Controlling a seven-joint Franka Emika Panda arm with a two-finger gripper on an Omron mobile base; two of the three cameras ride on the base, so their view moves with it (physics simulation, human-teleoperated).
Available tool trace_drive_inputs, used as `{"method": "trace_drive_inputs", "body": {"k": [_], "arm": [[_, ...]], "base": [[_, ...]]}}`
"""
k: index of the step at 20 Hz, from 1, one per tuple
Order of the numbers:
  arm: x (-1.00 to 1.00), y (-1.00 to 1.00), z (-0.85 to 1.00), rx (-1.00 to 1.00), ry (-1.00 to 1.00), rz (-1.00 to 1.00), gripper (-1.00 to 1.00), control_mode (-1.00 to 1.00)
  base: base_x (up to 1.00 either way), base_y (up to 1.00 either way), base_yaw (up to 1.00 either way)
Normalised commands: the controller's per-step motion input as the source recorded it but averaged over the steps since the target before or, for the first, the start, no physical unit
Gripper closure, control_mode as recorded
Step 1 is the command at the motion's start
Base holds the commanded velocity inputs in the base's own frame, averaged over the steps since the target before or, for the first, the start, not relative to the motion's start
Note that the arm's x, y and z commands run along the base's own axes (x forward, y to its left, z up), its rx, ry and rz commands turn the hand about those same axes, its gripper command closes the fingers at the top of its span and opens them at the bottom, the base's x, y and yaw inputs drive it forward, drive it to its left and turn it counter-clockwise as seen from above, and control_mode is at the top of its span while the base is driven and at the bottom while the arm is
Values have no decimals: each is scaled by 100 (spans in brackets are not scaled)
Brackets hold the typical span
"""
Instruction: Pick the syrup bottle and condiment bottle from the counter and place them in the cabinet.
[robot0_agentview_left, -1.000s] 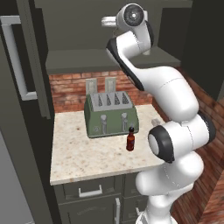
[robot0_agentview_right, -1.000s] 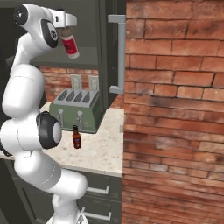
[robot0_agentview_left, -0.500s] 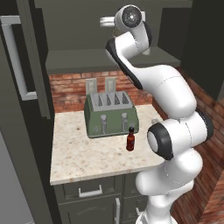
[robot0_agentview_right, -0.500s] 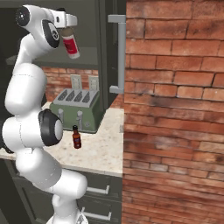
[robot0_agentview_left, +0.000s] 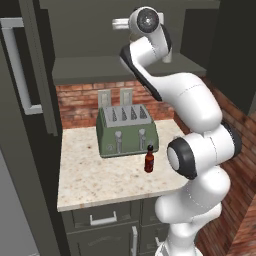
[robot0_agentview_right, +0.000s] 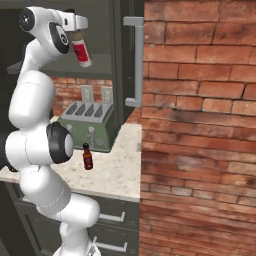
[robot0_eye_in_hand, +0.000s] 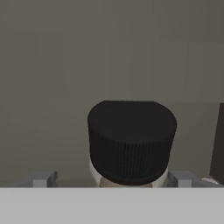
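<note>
High inside the open cabinet (robot0_agentview_right: 102, 64), my gripper (robot0_agentview_right: 76, 31) holds a pale bottle (robot0_agentview_right: 82, 50) with a red label and a black cap (robot0_eye_in_hand: 131, 140). The bottle leans a little, its base at the cabinet shelf (robot0_agentview_left: 100, 70). In the hand view both fingertips (robot0_eye_in_hand: 43, 178) stand wide of the cap, but the jaws are closed on the bottle and it is held. A small dark brown bottle (robot0_agentview_left: 148, 161) with a red label stands upright on the counter (robot0_agentview_left: 95, 182) in front of the toaster; it shows again as the small bottle (robot0_agentview_right: 88, 159). I cannot tell which bottle is the syrup.
A green toaster (robot0_agentview_left: 127, 129) sits at the back of the counter against the brick wall. The cabinet's door with a long silver handle (robot0_agentview_right: 136, 60) stands open on the right. A brick wall (robot0_agentview_right: 200, 130) rises close on the right. Drawer units (robot0_agentview_left: 105, 220) lie below the counter.
The jaws have kept their hold on the bottle. The arm and both bottles have barely moved.
</note>
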Motion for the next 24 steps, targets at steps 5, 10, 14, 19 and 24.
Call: {"method": "trace_drive_inputs", "body": {"k": [5,10,14,19,24], "arm": [[43,-21,-16,0,-6,0,-100,-100],[59,-20,-16,0,-1,-1,-100,-100],[46,-31,-12,0,-1,0,-100,-100],[69,-39,-22,0,1,0,-100,-100],[67,-28,-19,0,0,0,-100,-100]], "base": [[0,0,0],[0,0,0],[0,0,0],[0,0,0],[0,0,0]]}}
